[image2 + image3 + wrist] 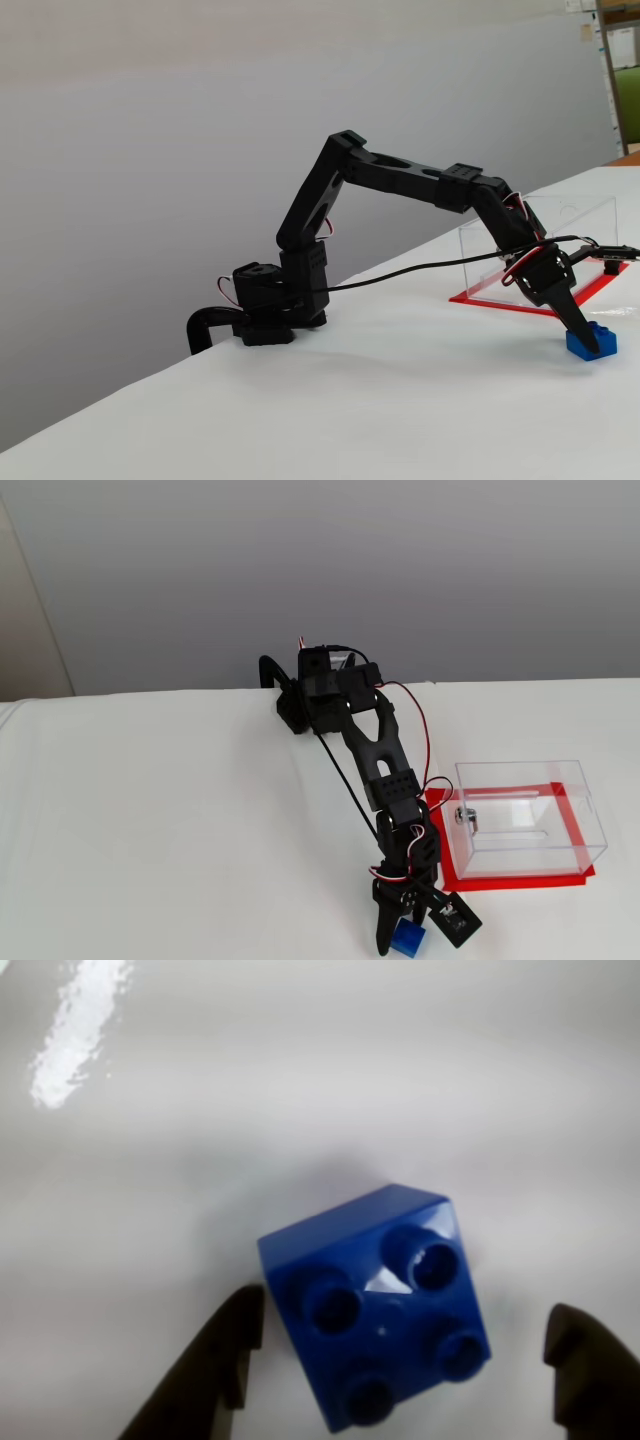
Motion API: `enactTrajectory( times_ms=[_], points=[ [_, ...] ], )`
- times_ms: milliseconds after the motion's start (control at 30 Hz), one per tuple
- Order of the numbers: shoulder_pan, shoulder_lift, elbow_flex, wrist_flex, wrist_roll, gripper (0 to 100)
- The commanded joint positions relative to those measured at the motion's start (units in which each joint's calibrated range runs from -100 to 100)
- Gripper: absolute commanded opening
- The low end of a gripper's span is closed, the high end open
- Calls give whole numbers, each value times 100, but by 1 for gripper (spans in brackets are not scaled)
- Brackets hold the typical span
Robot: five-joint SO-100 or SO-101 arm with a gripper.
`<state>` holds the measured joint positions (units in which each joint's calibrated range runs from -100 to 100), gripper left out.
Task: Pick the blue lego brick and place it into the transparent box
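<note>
The blue lego brick (375,1305) is seen on the white table (300,1110), studs up and turned at an angle, framed betw. the two dark fingertips (225,1360) of the gripper (405,1345) in the wrist view. The jaws are held apart, one tip at each side of the brick; the left tip is just beside the brick's corner, the right tip is clear of it. Whether the left tip is actually touching cannot be told, as the wrist view is soft and close.

In a fixed view from the side, the arm (400,185) is stretched out from its base (270,310) and bent down, w/ the gripper (590,340) lowered onto the brick (590,343) on the table (350,420). The transparent box (540,250) is seen behind the gripper, on its red base plate (470,296), apart from the brick.

In a fixed view from above and in front, the brick (407,940) is shown at the bottom edge of the frame, betw. the lowered fingers (383,925) of the gripper (405,942). The box (530,815) is placed to the right of the arm (385,770) as seen in this view, near the brick but not touching it, w/ a small silver lock (466,818) visible at its left wall. The brick lies outside the box.
</note>
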<state>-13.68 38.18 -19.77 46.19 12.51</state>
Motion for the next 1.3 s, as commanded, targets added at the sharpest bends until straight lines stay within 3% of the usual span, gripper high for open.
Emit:
enactTrajectory(
  times_ms=[0, 100, 200, 333, 800, 1267],
  points=[
    [-4, -55, -383, 20, -8, 31],
    [3, -38, -383, 20, -8, 29],
    [3, -29, -383, 20, -8, 19],
    [-4, -29, -365, 20, -8, 13],
    [-56, -114, -365, 55, -8, 13],
    [-292, -1760, -292, 159, 2, 14]
  ],
)
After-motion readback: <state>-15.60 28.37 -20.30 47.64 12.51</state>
